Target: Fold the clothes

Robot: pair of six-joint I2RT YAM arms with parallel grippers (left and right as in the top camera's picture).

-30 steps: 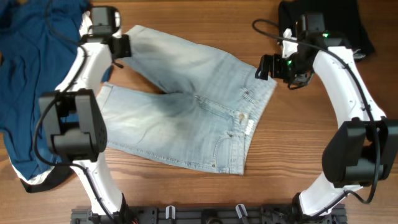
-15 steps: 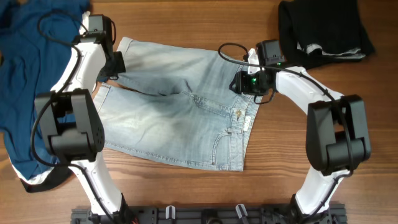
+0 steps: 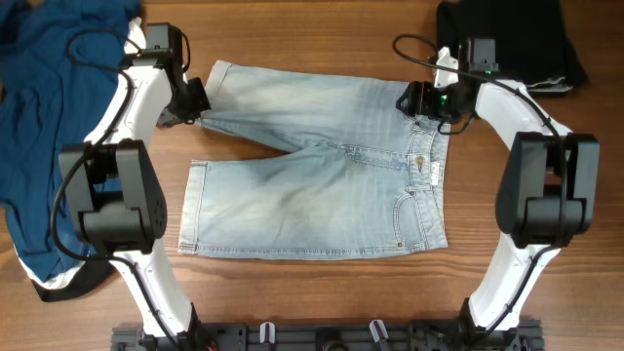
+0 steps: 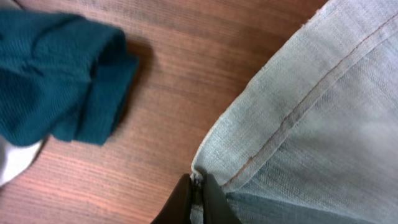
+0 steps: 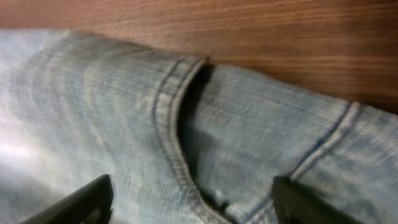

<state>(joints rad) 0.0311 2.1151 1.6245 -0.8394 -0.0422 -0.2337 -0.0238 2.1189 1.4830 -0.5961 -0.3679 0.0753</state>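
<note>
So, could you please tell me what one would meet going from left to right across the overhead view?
Blue garment → left gripper, pinched shut on a leg hem → shorts → right gripper, open over the waistband → black garment.

Soft, even light casts faint shadows on the table [image 3: 322,283]. The overhead view is sharp. The right wrist view blurs slightly, the shorts [image 5: 74,124] paling at left.
</note>
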